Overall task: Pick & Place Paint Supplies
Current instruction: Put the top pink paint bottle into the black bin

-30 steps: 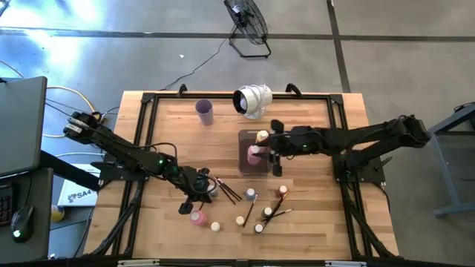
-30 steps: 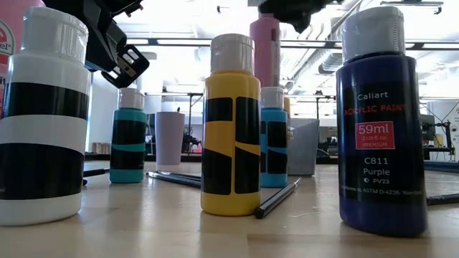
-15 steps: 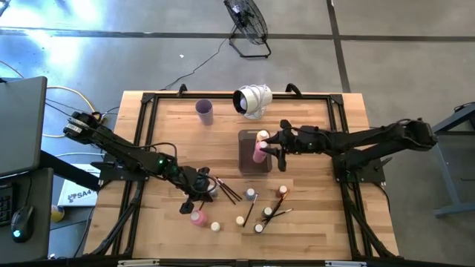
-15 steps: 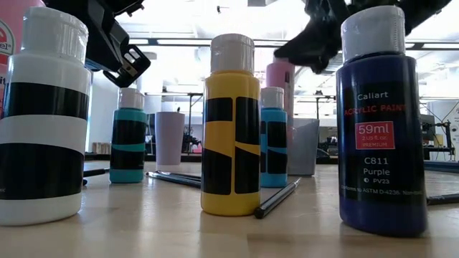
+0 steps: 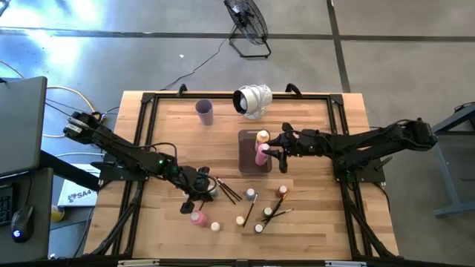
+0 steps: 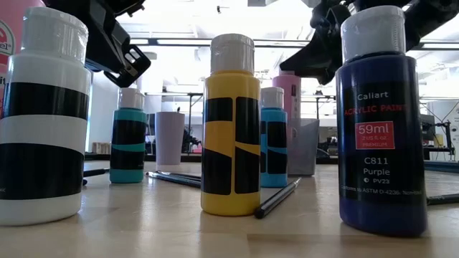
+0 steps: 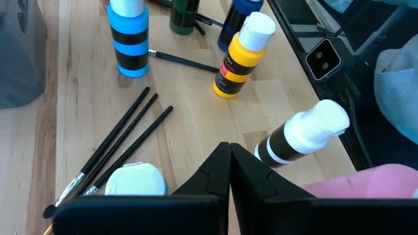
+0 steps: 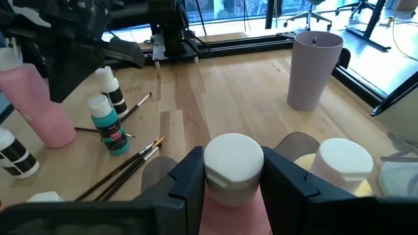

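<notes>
My right gripper (image 8: 234,179) is shut on a pink paint bottle (image 5: 260,153) over the clear grey tray (image 5: 249,166), next to a yellow bottle (image 5: 263,136) standing in the tray. In the low view the pink bottle (image 6: 288,100) reaches down behind the tray wall (image 6: 304,147); its bottom is hidden. My left gripper (image 5: 194,194) hovers shut above the table's near left. Below it are small bottles (image 7: 241,55) and three brushes (image 7: 117,140). Another pink bottle (image 5: 197,217) stands close by. My right gripper pinches the pink bottle at its top, the white cap (image 8: 234,160) sitting between the two fingers (image 8: 189,179). The fingers come almost level from the table's right side. The bottle hangs upright below them; whether its bottom rests on the tray floor I cannot tell.
A lilac cup (image 5: 205,111) and a white rounded object (image 5: 252,100) stand at the far edge. Several small bottles (image 5: 251,194) and brushes (image 5: 249,211) lie scattered across the near middle of the table. A black frame (image 5: 148,100) borders the tabletop.
My right gripper has come down with the pink bottle from well above the tray to just over or in it, tipping toward level and rolling slightly. The bottle stays upright. Most of the drop came early; it has slowed since.
</notes>
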### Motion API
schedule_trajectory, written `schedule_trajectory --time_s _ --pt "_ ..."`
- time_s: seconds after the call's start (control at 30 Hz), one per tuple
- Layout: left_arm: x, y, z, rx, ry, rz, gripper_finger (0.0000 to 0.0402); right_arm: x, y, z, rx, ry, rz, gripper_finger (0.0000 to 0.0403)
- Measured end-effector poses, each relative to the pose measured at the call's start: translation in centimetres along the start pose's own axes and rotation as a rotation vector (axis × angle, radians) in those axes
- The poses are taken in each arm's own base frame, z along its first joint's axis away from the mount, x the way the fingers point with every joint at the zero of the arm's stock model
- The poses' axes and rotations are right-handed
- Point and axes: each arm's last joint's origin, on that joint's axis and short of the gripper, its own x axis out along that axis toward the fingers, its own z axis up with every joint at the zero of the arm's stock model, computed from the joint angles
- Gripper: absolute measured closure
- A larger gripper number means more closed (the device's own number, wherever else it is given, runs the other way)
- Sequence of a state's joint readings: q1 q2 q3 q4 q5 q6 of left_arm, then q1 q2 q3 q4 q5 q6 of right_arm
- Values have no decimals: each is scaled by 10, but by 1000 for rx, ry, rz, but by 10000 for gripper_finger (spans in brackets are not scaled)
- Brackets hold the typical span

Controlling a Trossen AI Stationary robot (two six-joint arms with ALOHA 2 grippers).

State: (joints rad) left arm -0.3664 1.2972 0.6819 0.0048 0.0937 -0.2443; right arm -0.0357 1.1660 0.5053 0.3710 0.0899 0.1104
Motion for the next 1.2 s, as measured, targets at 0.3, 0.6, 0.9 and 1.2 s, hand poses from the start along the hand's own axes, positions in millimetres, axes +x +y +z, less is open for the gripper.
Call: schedule_trajectory --time_s 0.3,0.6,0.9,1.2 --pt "0 0 0 0 0 1 396 0 0 0 1 -1 -5 289" --pt "0 0 0 0 -1 3 396 0 1 2 15 -16 12 289" --pt "0 0 0 4 0 2 396 10 7 -1 68 -46 67 289" --pt "0 0 0 3 2 3 396 26 7 -6 66 -72 -15 289"
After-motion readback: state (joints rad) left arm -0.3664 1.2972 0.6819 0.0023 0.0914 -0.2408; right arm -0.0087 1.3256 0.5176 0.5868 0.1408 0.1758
